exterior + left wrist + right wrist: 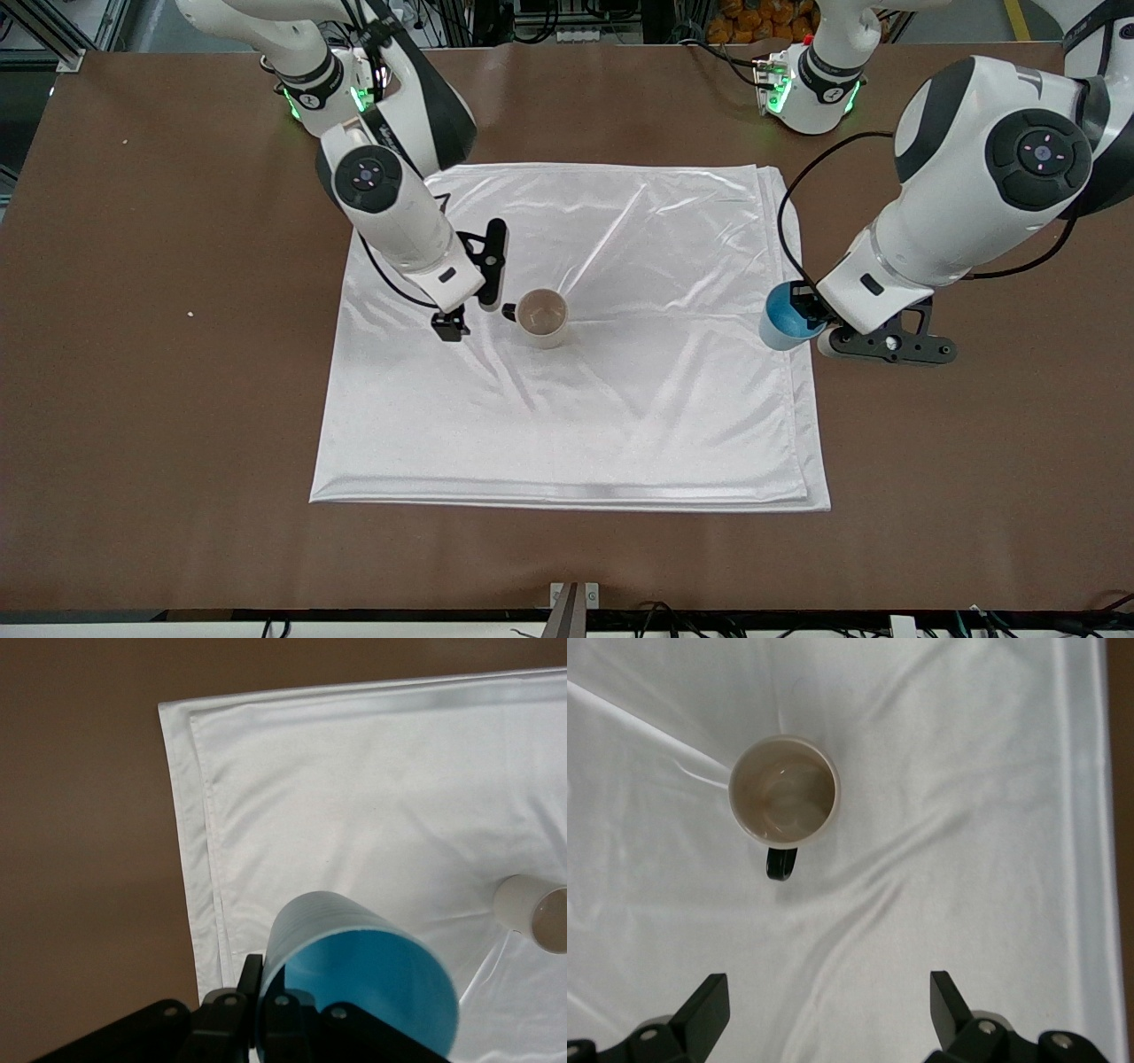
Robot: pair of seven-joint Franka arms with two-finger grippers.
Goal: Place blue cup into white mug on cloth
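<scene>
Empty white mug (542, 317) on cloth (620, 425); right pincer (469, 292) wide; left pincer (811, 321) grips blue cup (782, 319).

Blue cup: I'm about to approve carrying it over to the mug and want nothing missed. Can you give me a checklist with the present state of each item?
1. Left gripper shut on the blue cup: ok.
2. Blue cup over the cloth's edge at the left arm's end, not yet over the mug: ok.
3. White mug upright on the cloth, mouth open and nothing inside: ok.
4. Right gripper open, beside the mug's handle, not holding it: ok.
5. Right gripper far enough from the mug for the cup's descent: cannot tell.
6. Blue cup narrow enough to fit into the mug: cannot tell.
</scene>
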